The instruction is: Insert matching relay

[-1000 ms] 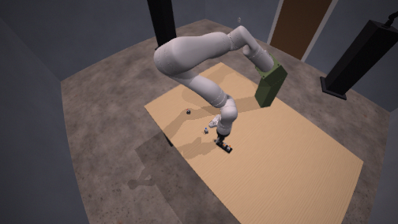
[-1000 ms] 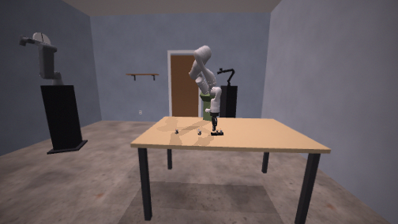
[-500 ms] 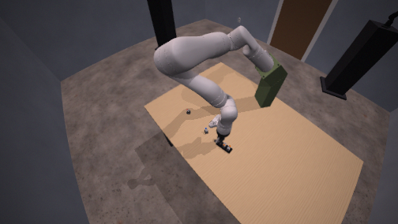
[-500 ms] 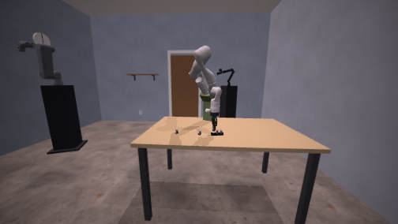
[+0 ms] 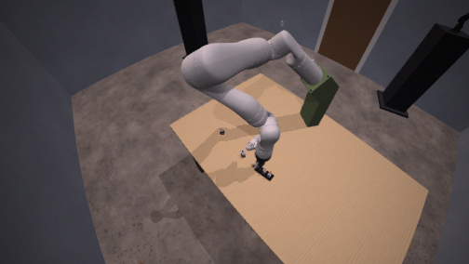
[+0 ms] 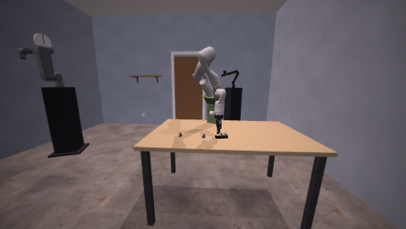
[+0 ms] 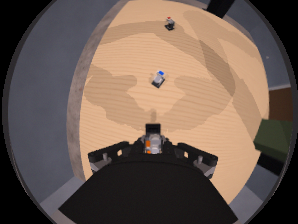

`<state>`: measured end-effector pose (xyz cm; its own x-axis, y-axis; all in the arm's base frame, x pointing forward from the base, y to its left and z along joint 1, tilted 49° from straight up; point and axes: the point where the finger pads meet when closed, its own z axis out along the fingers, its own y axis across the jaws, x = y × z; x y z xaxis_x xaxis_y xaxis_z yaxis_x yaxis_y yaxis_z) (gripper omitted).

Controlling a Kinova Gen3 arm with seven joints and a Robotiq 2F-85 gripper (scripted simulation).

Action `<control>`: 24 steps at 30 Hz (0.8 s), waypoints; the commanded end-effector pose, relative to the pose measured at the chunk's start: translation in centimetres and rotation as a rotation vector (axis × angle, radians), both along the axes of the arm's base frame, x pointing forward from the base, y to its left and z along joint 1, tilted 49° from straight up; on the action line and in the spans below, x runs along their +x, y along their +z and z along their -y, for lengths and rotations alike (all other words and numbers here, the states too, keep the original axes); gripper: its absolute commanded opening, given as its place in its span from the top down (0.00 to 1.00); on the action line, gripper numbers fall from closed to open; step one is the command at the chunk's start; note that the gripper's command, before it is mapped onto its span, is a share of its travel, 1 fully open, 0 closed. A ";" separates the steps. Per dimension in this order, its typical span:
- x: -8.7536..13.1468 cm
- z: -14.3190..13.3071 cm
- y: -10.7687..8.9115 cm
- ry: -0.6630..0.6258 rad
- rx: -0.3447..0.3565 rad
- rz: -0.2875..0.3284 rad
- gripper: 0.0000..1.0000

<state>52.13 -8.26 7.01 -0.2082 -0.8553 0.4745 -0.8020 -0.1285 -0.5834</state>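
Observation:
My gripper [image 5: 259,165] [image 6: 219,132] [image 7: 153,139] points straight down and is shut on a small clear relay [image 7: 153,144] with an orange button. It stands right over the near-left end of the black rack [image 5: 266,174] [image 6: 221,137], with the relay at or in the rack; I cannot tell how deep it sits. The rack's pockets are hidden by the gripper in the wrist view. A loose relay with a blue button [image 5: 242,153] [image 6: 203,135] [image 7: 158,79] lies a short way off. Another loose relay, with a reddish button [image 5: 222,132] [image 6: 180,134] [image 7: 170,24], lies farther away.
All of this is on a wooden table [image 5: 349,186] [image 6: 262,141]. The arm's green base block [image 5: 318,99] stands at the table's back edge. Black pedestals [image 5: 419,70] [image 6: 62,121] stand on the floor around the table.

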 end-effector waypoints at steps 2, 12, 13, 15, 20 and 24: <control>0.1 0.1 0.2 0.004 -0.003 0.001 1.00; 0.3 0.1 0.1 0.004 -0.003 0.002 1.00; 0.3 0.1 0.1 0.004 -0.003 0.002 1.00; 0.4 0.2 0.0 0.004 -0.003 0.003 1.00; 0.6 0.3 -0.1 0.004 -0.003 0.003 1.00; 0.7 0.4 -0.3 0.004 -0.003 0.003 1.00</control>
